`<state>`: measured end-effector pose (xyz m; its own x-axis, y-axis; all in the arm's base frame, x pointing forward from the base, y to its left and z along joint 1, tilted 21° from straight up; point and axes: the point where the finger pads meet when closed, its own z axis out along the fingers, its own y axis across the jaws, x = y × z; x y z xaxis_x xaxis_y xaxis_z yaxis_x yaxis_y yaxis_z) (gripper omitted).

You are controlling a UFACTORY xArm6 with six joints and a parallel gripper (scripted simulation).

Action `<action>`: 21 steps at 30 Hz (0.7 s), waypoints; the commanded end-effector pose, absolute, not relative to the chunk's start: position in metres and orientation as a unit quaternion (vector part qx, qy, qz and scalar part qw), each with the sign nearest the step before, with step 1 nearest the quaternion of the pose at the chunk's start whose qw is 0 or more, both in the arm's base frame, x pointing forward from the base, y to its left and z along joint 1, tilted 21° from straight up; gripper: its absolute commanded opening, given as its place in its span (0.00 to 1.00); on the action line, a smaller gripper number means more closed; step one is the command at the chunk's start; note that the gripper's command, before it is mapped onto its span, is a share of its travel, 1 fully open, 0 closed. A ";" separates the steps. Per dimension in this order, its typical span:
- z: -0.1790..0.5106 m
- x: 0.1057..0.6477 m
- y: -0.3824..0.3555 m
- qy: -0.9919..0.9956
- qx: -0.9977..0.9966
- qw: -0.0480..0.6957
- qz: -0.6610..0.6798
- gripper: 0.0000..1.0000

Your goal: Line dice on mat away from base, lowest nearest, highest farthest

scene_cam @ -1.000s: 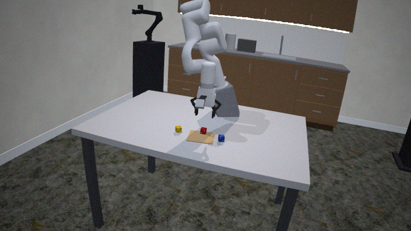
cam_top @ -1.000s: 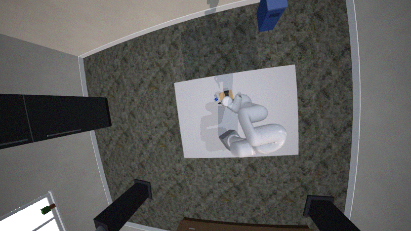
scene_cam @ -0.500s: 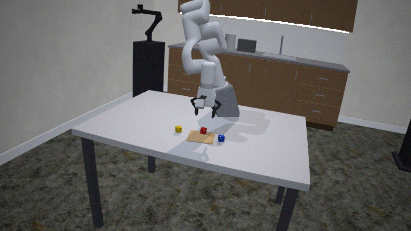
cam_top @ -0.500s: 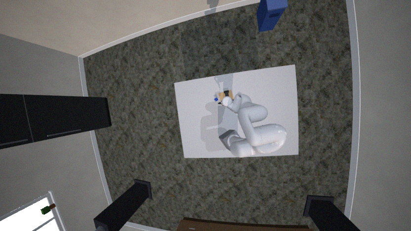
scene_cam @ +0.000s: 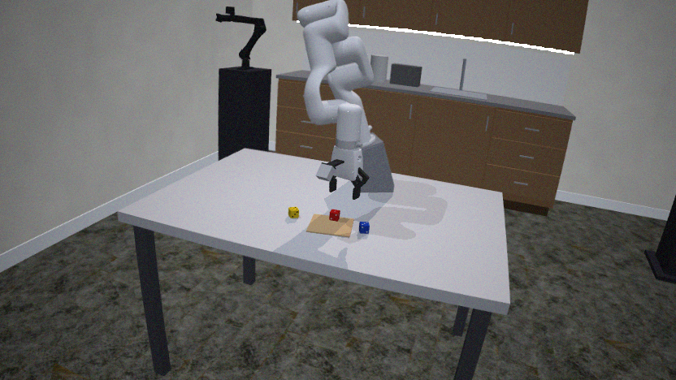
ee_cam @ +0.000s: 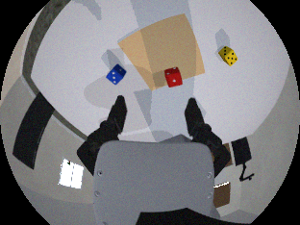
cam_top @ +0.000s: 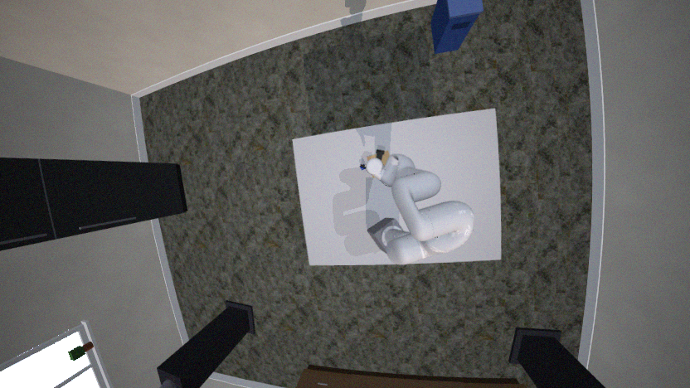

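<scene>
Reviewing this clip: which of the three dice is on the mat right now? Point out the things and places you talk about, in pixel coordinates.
The red die [scene_cam: 334,215] [ee_cam: 173,77], at the mat's [scene_cam: 329,226] [ee_cam: 175,48] edge nearest the robot's base; the blue and yellow dice sit on the table, on opposite sides.

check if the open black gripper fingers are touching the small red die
Apart: the exterior view shows bare table between the black gripper fingers and the small red die below them.

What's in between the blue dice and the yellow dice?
The mat and the red die at its edge; the wrist view shows it.
</scene>
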<state>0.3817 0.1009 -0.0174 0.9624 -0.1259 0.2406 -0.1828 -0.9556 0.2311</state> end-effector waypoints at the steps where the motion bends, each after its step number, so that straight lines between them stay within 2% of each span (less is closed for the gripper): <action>1: -0.021 0.388 0.116 -0.162 0.970 0.120 0.133 1.00; 21: -0.038 0.397 0.169 -0.430 0.885 0.078 0.161 1.00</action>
